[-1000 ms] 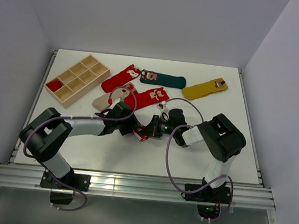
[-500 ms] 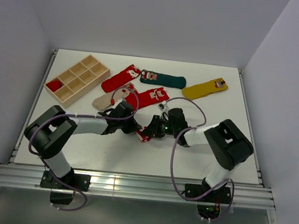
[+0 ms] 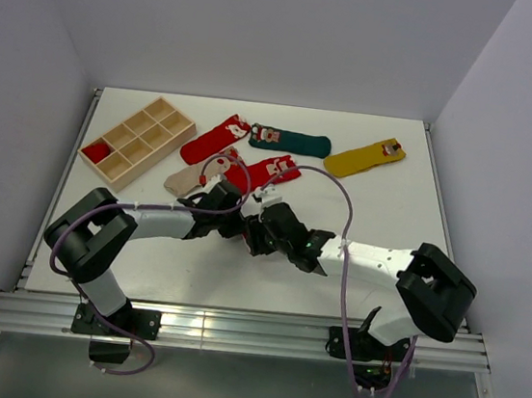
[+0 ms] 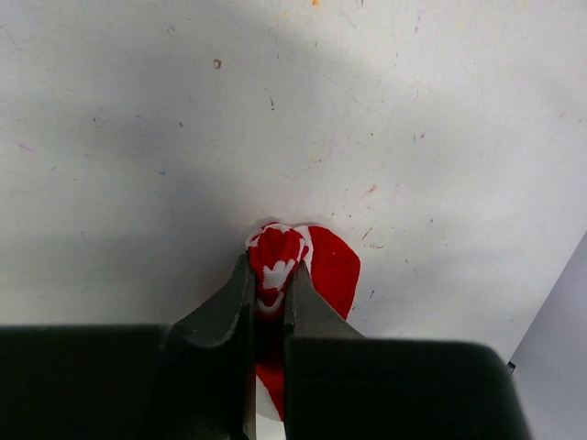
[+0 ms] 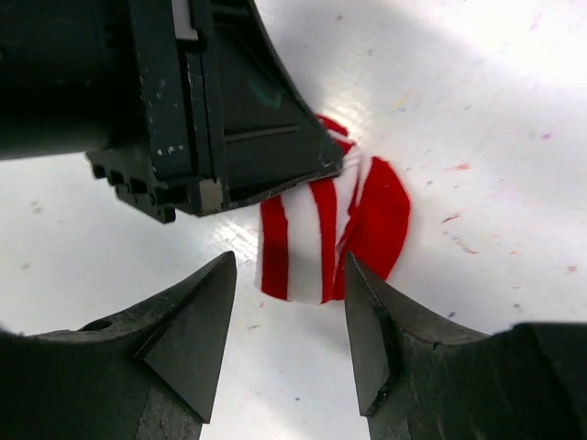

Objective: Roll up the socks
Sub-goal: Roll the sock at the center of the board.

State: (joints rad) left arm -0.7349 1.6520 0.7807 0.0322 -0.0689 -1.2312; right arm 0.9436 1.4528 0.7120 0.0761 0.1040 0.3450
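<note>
A red-and-white striped sock, rolled into a small bundle, lies on the white table. My left gripper is shut on the roll's end; in the top view it sits mid-table. My right gripper is open, one finger on each side of the roll without touching it; in the top view it hides the roll. Flat at the back lie a red sock, a dark green sock, a mustard sock, a second red sock and a beige sock.
A wooden compartment tray stands at the back left with something red in one compartment. White walls close in the table on three sides. The left gripper's body fills the upper left of the right wrist view.
My right arm has swung out to the right and its gripper has come round to the near side of the roll. My left gripper has closed on the striped sock.
</note>
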